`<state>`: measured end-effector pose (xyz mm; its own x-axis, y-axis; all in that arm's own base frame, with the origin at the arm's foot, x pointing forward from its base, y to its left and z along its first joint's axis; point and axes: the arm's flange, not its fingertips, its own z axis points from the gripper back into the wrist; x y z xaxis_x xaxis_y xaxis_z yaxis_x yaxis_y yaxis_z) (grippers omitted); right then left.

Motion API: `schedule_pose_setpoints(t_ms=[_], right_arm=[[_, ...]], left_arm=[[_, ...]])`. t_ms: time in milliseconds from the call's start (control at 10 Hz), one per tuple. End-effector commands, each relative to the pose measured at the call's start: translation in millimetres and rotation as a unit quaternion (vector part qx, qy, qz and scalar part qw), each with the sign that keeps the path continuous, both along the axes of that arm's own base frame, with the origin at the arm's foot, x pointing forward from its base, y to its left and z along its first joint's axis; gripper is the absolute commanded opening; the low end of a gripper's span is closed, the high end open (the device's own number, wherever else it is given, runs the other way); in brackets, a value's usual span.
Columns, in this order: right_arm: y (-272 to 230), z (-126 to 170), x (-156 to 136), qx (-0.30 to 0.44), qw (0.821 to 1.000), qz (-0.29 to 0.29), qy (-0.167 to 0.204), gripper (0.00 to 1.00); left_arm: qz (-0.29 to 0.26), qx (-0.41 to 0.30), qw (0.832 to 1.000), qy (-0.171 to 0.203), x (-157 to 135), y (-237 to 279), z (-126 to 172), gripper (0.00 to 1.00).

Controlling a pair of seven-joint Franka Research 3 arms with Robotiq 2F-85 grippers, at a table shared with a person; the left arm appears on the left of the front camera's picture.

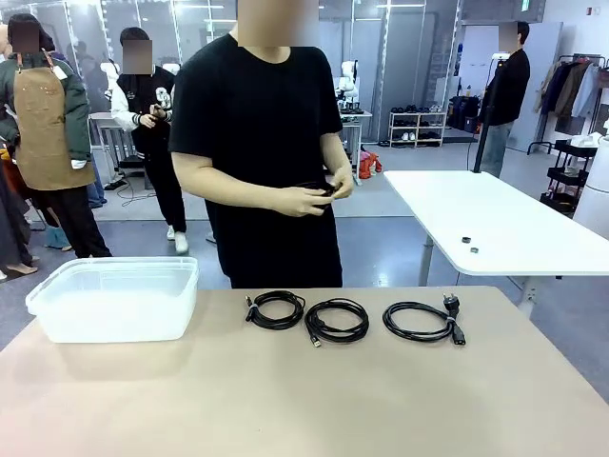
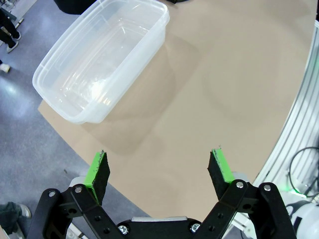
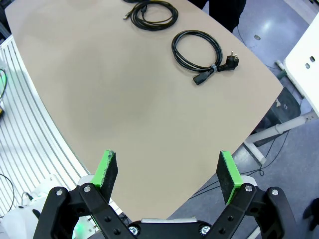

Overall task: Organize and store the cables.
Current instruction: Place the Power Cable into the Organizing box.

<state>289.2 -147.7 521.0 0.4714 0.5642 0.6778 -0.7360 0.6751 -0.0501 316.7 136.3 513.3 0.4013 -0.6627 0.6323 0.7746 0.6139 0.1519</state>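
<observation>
Nearest in, the left gripper [image 2: 158,162] is hanging over the tan table [image 2: 214,89] with its green-padded fingers spread wide and nothing between them. The right gripper [image 3: 167,163] is doing the same on its side, gaping fully and holding nothing, above bare tabletop.

Further out, a clear plastic tub [image 1: 114,300] is sitting at the table's left side, well apart from the cables. Three of them are lying in a row near the far edge. The left coil [image 1: 277,309] is just beside the middle coil [image 1: 336,320]. To the right, a little apart, the power cord [image 1: 419,321] is resting in a round loop with its plug ends on its right side.

Beyond the table's far edge, a person in a black T-shirt [image 1: 257,124] is standing, and both of the person's hands [image 1: 309,198] are working at waist height on what looks like another black cable [image 1: 319,188].
</observation>
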Motion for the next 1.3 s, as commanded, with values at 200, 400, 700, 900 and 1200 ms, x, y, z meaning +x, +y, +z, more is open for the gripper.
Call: schedule_pose_setpoints(t_ms=[200, 400, 700, 900, 1200], right_arm=[[0, -1, 0, 0.001, 1.0, 0.0, 0.001, 1.0], [15, 8, 25, -0.016, 0.997, -0.044, 0.054, 1.0], [75, 16, 117, -0.052, 0.979, -0.126, 0.148, 1.0], [103, 8, 174, -0.055, 0.964, -0.186, 0.184, 1.0], [141, -43, 257, -0.04, 0.925, -0.3, 0.23, 1.0]], left_arm=[[-0.004, 0.002, 1.0, -0.001, 0, 0, 0, 1.0], [-0.004, 0.002, 1.0, -0.001, 0, 0, 0, 1.0], [-0.004, 0.002, 1.0, -0.001, 0, 0, 0, 1.0], [-0.004, 0.002, 1.0, -0.001, 0, 0, 0, 1.0], [-0.004, 0.002, 1.0, -0.001, 0, 0, 0, 1.0]])
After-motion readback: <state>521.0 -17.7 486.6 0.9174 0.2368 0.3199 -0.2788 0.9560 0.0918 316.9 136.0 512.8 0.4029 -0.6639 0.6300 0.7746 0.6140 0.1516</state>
